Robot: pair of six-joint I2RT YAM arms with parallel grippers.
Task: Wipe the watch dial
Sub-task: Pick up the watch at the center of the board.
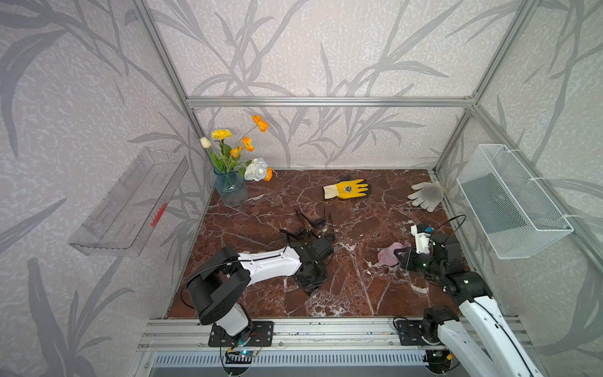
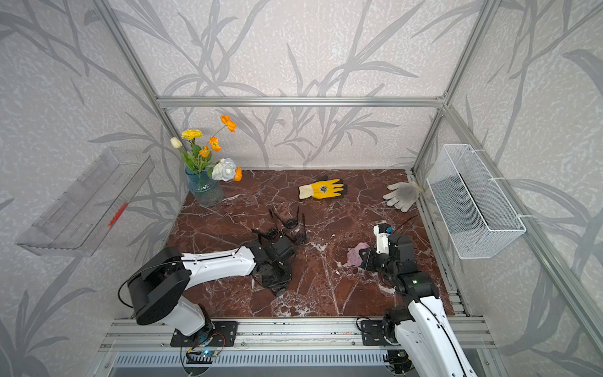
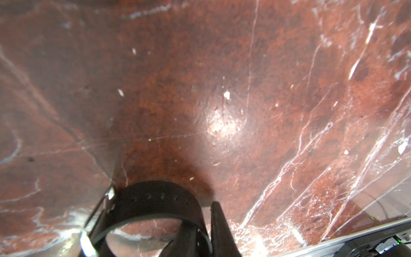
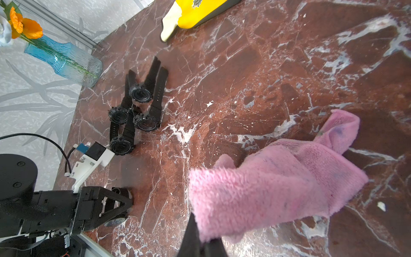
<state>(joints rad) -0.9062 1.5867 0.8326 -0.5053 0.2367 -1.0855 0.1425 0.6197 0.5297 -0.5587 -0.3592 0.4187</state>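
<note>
A black watch [image 3: 153,199] hangs in my left gripper [image 3: 204,213], whose jaws are shut on its strap just above the brown marble table [image 3: 222,77], near the front. From the right wrist view, that gripper [image 4: 124,207] covers most of the watch, and a grey oval, the dial [image 4: 115,221], shows under it. My right gripper [image 4: 204,235] is shut on a pink cloth [image 4: 266,182], well above the table at the right and well apart from the watch. Both top views show the left gripper [image 1: 310,284] [image 2: 274,284] and the cloth [image 1: 390,254] [image 2: 355,254].
Several more black watches [image 1: 310,225] [image 4: 133,111] lie in a heap behind the left gripper. At the back stand a blue vase of flowers [image 1: 230,187], a yellow glove [image 1: 347,188] and a grey glove [image 1: 425,195]. A wire basket [image 1: 512,202] hangs on the right wall.
</note>
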